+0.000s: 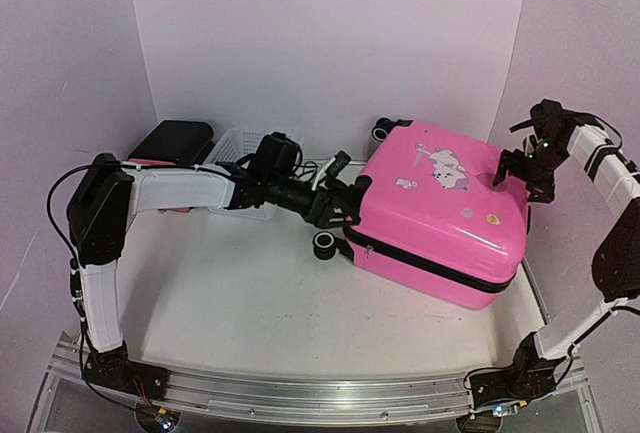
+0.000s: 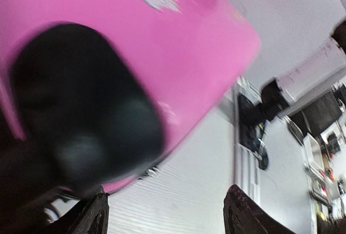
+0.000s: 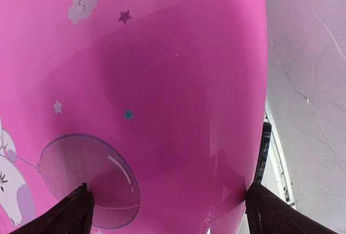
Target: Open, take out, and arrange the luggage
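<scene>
On table [image 1: 250, 293], luggage [image 1: 440, 208] lies closed, contents hidden.

Through the left wrist camera everything is smeared. A dark rounded mass [image 2: 81, 115] sits close to the lens in front of the luggage [image 2: 184, 55], too blurred to name, and the pink shell runs off the top and left edges. Of the left gripper [image 2: 167, 220] only the fingertips [image 2: 92, 215] show, cut by the bottom edge. In the right wrist view a cartoon sticker [image 3: 8, 182] is cut by the left edge. From above, the left arm [image 1: 180, 191] hides the near sides of the white basket [image 1: 232, 145] and black drawer unit [image 1: 175, 138] at far left.
</scene>
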